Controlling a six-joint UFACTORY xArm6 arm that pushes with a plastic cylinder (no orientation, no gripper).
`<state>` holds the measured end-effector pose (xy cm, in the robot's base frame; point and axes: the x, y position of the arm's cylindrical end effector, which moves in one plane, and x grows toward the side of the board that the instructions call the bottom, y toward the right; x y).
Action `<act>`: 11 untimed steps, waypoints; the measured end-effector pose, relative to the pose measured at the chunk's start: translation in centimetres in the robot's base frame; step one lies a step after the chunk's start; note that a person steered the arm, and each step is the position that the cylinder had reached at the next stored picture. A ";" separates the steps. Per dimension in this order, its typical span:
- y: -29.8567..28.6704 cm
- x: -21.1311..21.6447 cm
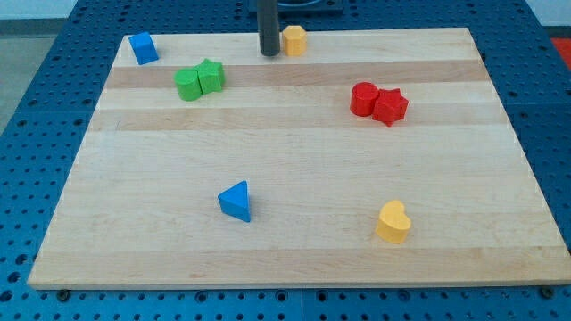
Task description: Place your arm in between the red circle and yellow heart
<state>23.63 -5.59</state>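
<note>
The wooden board (pixel 294 169) carries eight blocks. Taking the red circle (pixel 363 98) as landmark: a red star (pixel 391 107) touches its right side; two green blocks (pixel 200 79) lie well left; a blue cube (pixel 143 47) far upper left; a yellow block (pixel 293 40) above left, just beside my tip (pixel 268 53); a blue triangle (pixel 236 201) below left; the yellow heart (pixel 393 222) well below.

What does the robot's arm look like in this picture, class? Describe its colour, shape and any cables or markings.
Only the rod shows: a straight, dark grey, round bar, plain and smooth, with no cables or markings visible. It ends bluntly at my tip. The rest of the arm is cut off at the view's top.
</note>
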 end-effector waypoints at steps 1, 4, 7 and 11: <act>-3.0 0.2; -3.9 8.1; -5.0 17.4; 26.4 26.9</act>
